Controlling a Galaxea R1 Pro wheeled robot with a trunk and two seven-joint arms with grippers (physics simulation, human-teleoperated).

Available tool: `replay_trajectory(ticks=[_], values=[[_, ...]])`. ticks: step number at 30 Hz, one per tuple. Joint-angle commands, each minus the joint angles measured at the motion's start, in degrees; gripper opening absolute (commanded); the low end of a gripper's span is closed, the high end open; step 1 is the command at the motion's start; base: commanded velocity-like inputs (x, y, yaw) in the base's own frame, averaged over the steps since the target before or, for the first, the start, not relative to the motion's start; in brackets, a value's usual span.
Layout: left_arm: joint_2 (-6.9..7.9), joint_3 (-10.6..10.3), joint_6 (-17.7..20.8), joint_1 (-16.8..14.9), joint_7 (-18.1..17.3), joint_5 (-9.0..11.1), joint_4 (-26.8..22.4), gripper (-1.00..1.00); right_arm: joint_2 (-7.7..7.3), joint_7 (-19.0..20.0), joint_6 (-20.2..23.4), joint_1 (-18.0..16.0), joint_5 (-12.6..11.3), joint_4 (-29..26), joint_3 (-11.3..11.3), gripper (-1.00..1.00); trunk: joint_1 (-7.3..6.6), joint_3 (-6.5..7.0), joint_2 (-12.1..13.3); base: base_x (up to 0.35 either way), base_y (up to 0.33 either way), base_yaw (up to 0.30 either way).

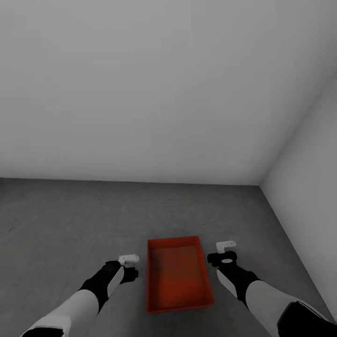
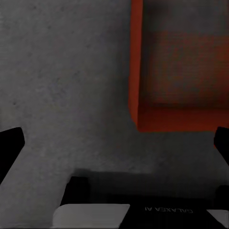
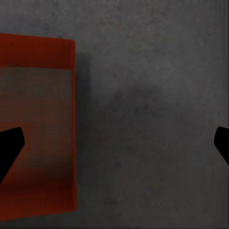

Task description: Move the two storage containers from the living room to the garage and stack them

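**One bin down in the garage, hands free on either side**

Left hand (image 1: pixel 129 260) hovers just beside one long wall of the orange-red bin (image 1: pixel 177 274), and the right hand (image 1: pixel 224 250) hovers just beside the other, neither touching it. In the left wrist view the two dark fingertips (image 2: pixel 10 143) stand wide apart with bare concrete between them and the bin's corner (image 2: pixel 179 67) off to one side; in the right wrist view the fingertips (image 3: pixel 9 143) are likewise spread, with one tip over the bin (image 3: pixel 38 119) and the other over the floor (image 3: pixel 152 119). Both hands are apart and hold nothing.

The bin sits flat on the dark grey floor (image 1: pixel 70 224), open side up and empty, well away from the corner where the two pale grey walls (image 1: pixel 154 89) meet. This looks like the garage, so I judge the first half of the job done: one container has been carried over and set down.

What is left, as far as can be seen: a second bin is not stacked on this one, so the other container would have to be fetched from the living room and lowered squarely onto or into this bin. The walls are thin, so the stack will need careful alignment.
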Motion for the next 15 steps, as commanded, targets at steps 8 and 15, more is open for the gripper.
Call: replay_trajectory(ticks=[8, 15], values=[[3.14, -0.01, -8.23, -0.03, 0.38, 0.89, 14.32, 1.0, -0.01, -0.27, -0.17, 5.63, 0.0, 0.01, 0.53, 1.0, -1.76, 1.41, 3.2, 0.0, 0.0, 0.0], [4.92, 0.01, -10.45, -0.02, -0.8, 1.17, 18.96, 1.0, 0.0, -0.26, -0.19, 9.74, -0.06, 0.01, 0.54, 1.0, -3.3, 2.67, 6.0, 0.0, 0.0, 0.0]])
